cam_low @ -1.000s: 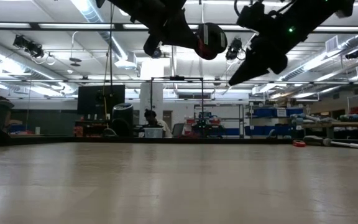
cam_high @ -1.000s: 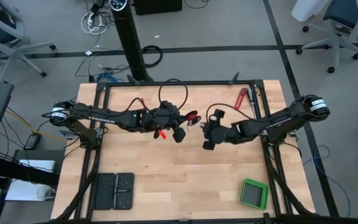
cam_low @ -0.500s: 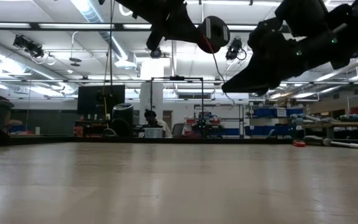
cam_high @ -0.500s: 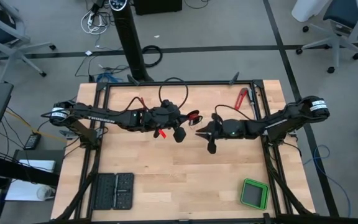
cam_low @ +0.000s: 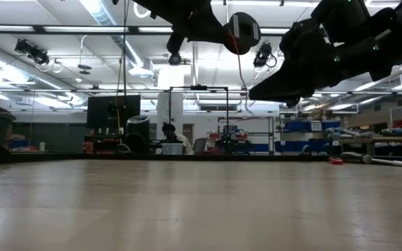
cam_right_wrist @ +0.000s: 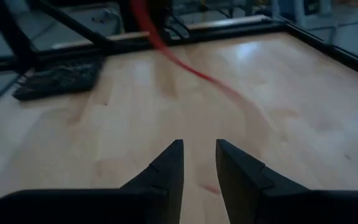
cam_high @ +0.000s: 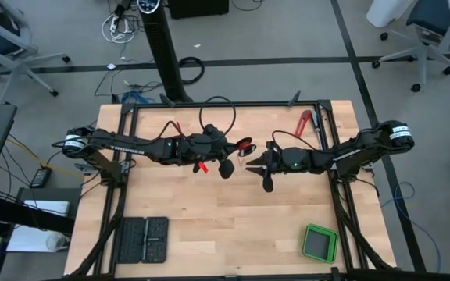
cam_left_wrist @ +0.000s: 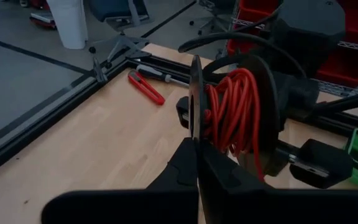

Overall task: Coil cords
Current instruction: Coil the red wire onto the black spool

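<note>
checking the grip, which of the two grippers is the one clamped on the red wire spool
The left gripper: its fingers are shut on the disc of the spool of red wire. The right gripper has a gap between its fingers and holds nothing.

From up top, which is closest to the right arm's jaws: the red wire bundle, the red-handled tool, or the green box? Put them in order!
From the right gripper:
1. Red wire bundle, just beside it, at the left gripper.
2. Red-handled tool, by the table's far edge.
3. Green box, near corner.
</note>
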You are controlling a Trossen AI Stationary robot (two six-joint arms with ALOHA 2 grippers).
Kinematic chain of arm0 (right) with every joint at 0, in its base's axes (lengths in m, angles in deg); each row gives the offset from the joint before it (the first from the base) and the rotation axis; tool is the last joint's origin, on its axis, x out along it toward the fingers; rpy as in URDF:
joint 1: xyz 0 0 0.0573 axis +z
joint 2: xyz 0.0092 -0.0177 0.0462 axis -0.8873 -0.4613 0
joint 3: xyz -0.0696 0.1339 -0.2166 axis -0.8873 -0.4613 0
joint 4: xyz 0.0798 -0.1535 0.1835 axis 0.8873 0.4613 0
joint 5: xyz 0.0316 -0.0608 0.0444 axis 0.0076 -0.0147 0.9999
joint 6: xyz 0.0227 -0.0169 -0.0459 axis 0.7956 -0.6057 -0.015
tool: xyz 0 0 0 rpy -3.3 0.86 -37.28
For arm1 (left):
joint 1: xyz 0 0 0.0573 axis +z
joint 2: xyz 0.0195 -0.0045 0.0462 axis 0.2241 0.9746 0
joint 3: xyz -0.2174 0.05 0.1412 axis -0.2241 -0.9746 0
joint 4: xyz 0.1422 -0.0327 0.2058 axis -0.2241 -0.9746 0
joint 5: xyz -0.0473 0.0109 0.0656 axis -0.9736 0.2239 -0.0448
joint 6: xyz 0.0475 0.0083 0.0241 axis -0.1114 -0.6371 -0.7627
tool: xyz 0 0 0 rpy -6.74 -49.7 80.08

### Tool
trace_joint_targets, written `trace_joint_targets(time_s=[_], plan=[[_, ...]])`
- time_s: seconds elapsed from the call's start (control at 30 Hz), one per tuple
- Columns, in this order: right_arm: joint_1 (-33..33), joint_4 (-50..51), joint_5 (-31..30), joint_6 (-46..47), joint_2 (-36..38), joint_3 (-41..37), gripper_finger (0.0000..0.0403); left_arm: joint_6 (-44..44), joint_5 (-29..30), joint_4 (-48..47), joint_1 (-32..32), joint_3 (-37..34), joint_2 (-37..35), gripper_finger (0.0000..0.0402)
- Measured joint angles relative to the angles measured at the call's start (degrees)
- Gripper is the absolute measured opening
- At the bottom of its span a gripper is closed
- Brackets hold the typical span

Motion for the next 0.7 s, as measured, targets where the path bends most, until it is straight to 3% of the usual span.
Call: trace_joint_targets(time_s=[0.13, 0.7], plan=[[0.22, -1.32, 2.51, -0.65, -0.02, 0.00, 0.0105, -0.06, 0.01, 0.24, -0.26, 0.00, 0.00, 0.0001], [0.13, -1.40, 1.91, 0.00, -0.02, 0.00, 0.0187, -2.84, 0.00, 5.39, -1.79, 0.00, 0.00, 0.0001]])
